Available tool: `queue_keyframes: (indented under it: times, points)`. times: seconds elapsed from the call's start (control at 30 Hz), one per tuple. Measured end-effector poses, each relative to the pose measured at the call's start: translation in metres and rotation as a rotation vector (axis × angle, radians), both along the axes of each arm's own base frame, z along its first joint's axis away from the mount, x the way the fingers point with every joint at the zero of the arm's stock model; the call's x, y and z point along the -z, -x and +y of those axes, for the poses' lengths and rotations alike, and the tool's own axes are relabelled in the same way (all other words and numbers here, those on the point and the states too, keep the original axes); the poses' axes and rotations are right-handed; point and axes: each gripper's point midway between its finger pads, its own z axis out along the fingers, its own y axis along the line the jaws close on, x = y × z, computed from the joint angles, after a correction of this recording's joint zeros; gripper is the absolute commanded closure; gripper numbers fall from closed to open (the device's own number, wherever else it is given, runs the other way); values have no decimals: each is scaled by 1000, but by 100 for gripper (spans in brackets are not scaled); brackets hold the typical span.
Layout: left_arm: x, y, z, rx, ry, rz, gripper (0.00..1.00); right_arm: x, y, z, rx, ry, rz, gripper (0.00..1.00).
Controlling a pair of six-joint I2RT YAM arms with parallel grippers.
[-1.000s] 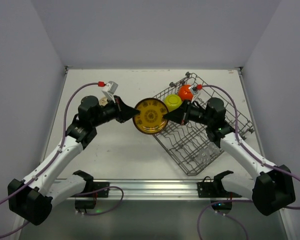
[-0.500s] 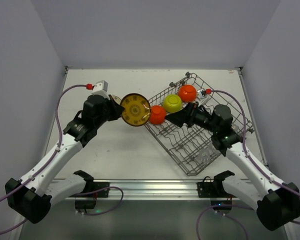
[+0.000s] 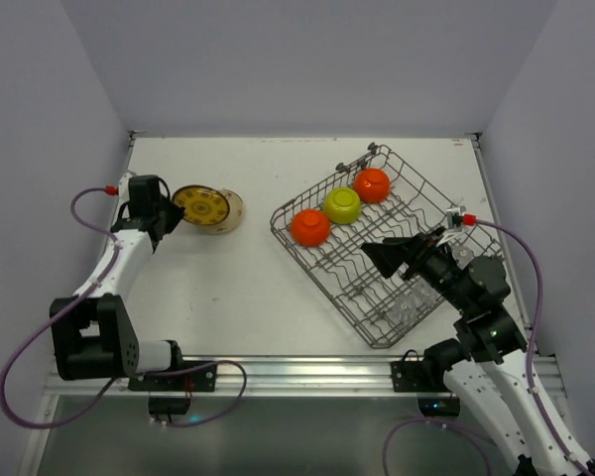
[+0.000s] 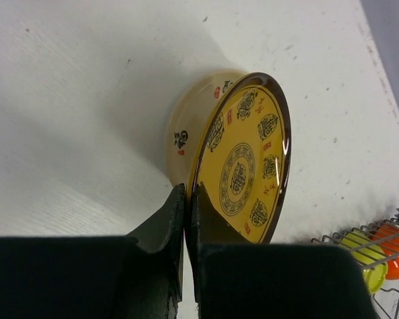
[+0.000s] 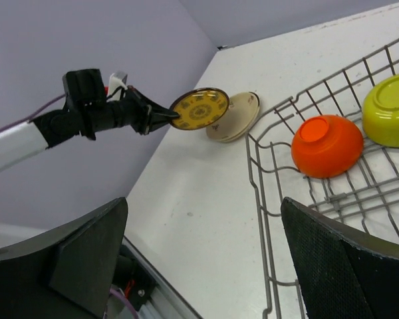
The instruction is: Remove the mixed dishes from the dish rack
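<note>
My left gripper (image 3: 174, 210) is shut on the rim of a yellow-brown patterned plate (image 3: 200, 206), held on edge at the far left of the table; the pinch shows in the left wrist view (image 4: 188, 193) on the plate (image 4: 243, 173). Just behind it a cream-backed plate (image 4: 186, 136) rests tilted on the table. The grey wire dish rack (image 3: 327, 290) holds an orange bowl (image 3: 310, 227), a yellow-green bowl (image 3: 342, 204) and another orange bowl (image 3: 372, 183) along its far side. My right gripper (image 3: 382, 256) hovers wide open over the rack's near part, with nothing between its fingers (image 5: 203, 206).
Clear glasses (image 3: 409, 309) stand faintly visible in the rack's near corner. Walls close in the table at left, right and back. The rack's raised wire rim (image 5: 253, 166) lies just ahead of my right fingers. Bare white tabletop (image 3: 228, 288) stretches between plates and rack.
The left arm swung the plate from the table's middle to the far left, beside the cream-backed plate. The right gripper let go of the plate, opened wide and drew back towards the near right.
</note>
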Motion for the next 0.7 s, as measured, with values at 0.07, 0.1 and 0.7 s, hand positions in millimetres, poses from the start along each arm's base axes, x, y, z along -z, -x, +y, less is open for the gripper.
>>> queue_keyframes:
  times: [0.07,0.1,0.7]
  points:
    - [19,-7,-3,10,25,51,100,6,5,-3,-2,36,-2,1]
    - [27,-11,-3,15,34,73,100,10,7,-4,-3,57,3,1]
    - [66,-34,-10,44,95,128,54,29,34,-12,-64,203,-45,1]
